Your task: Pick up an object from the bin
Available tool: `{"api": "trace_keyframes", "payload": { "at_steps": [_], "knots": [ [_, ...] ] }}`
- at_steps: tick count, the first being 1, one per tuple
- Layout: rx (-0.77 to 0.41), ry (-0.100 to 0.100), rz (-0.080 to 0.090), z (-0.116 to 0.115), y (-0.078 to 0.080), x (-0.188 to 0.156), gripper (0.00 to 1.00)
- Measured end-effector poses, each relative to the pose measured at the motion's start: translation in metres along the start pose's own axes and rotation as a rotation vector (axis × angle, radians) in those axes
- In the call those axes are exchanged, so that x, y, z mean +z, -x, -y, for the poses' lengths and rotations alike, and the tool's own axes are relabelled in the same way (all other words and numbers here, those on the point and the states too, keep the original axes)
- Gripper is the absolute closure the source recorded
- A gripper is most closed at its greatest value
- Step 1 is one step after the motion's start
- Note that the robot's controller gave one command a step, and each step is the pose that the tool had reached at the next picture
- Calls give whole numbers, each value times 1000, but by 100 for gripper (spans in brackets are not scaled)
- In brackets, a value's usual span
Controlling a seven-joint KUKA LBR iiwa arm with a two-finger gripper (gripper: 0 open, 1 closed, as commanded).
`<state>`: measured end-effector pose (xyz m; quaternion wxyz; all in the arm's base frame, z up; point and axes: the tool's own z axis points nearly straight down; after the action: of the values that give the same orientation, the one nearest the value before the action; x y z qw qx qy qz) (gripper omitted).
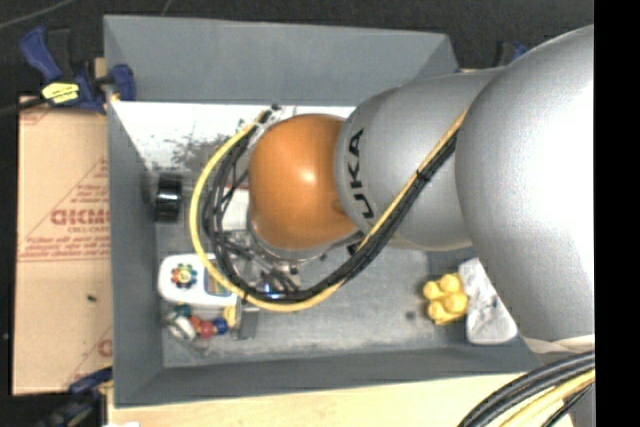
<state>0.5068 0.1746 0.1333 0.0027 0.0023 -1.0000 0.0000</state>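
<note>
hand (262, 277) mostly under orange cover (295, 180) | beside white toy (182, 277) | bin (280, 65) lower-left

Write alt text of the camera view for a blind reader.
A robot arm with an orange wrist cover reaches into a grey bin, its wrist over the left half. Nearby lie a white toy with a colourful dial and a black cylinder; a yellow toy lies right.
</note>
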Motion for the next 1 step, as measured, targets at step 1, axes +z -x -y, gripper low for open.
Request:
{"api": "trace_keyframes", "payload": {
  "at_steps": [1],
  "knots": [
    [-6, 1, 5, 35, 54, 30, 0]
  ]
}}
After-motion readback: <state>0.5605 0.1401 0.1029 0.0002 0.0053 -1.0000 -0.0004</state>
